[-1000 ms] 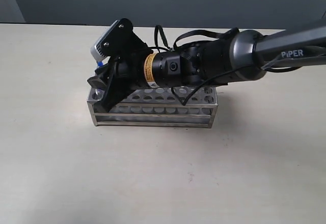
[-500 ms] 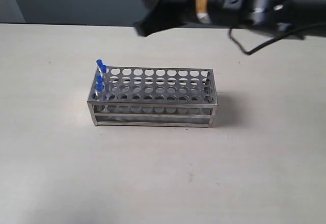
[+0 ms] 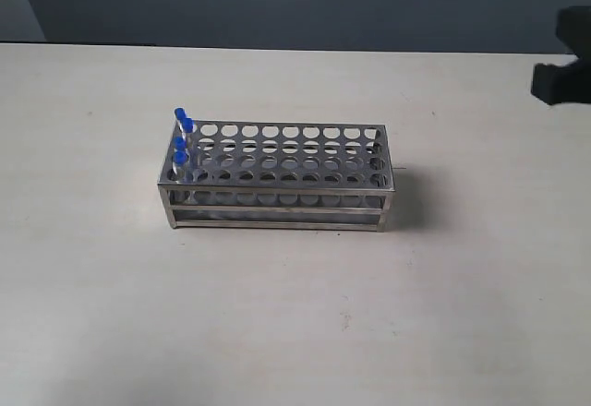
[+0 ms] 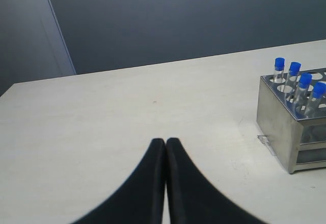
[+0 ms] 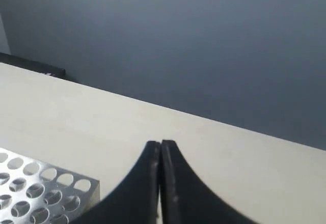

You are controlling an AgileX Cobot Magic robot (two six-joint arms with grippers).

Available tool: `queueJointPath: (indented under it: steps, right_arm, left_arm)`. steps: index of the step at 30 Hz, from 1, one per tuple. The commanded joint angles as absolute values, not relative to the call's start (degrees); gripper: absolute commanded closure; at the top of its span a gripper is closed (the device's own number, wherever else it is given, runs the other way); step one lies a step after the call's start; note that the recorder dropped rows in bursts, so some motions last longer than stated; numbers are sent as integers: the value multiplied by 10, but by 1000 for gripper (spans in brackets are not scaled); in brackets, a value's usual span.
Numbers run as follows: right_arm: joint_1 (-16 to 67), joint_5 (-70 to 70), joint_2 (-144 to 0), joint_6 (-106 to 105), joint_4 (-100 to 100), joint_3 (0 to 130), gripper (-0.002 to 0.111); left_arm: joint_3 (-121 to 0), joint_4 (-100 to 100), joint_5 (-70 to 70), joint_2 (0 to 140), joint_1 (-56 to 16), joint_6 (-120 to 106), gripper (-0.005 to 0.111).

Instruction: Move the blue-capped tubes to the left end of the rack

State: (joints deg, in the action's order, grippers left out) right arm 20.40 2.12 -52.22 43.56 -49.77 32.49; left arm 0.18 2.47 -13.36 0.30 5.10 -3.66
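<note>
Right arm [image 3: 561, 81] has cleared off the rack since half a second ago: then it hung over the far side of the scene, now only a dark, blurred block of it shows at the far right edge. Rack and tubes unchanged in that time.

Rack [image 3: 277, 181]: silvery steel, rectangular, open-frame sides, top plate punched with four rows of round holes. Count: 1. It stands on the desk [image 3: 277, 332] near the middle, long side toward the near edge.

Tubes [image 3: 182, 143]: thin, clear, bright blue caps, standing upright with their caps above the top plate. Count: 4. All four sit at the left end of the rack, in one line running near to far, one per row. Every other hole reads empty.

Left hand [image 4: 166, 141]: black fingers pressed together, nothing between them. It is over bare desk, left of the rack and well apart from it; the wrist view shows the rack's left end with all four caps.

Right hand [image 5: 160, 143]: fingers likewise together, gripping nothing. One corner of the rack's top plate shows in its wrist view, apart from the fingertips.
</note>
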Motion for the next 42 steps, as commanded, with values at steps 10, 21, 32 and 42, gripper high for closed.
queueJointPath:
  steps: [10,21,32,42]
  right_arm:
    - [200,-119,-357,436,-445,272,108]
    - [200,-119,-366,436,-408,269,108]
    - [121,-124,-181,436,-272,215,108]
    - [11,-118,-14,436,-325,84,108]
  left_arm:
    - [0,25,-132,0,44,-36,106]
    - [0,25,-132,0,44,-36,106]
    - [0,25,-132,0,44,-36,106]
    - [0,25,-132,0,44,-36,106]
